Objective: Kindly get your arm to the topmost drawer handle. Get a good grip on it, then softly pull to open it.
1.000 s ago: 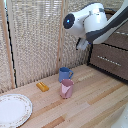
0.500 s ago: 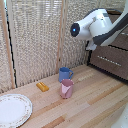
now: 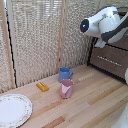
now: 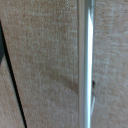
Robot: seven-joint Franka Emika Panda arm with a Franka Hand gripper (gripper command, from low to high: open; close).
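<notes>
The arm (image 3: 107, 25) is nearing the topmost drawer handle (image 4: 86, 60) — jaws unseen, cannot tell; should be centring squarely before closing.

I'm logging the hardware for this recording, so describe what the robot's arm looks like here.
In the exterior view the arm is bulky, glossy white, with rounded joint housings. One rounded end has a dark circular face with a small blue spot. A dark grey section runs along its underside. The gripper is not visible, and no cables or markings can be made out.
</notes>
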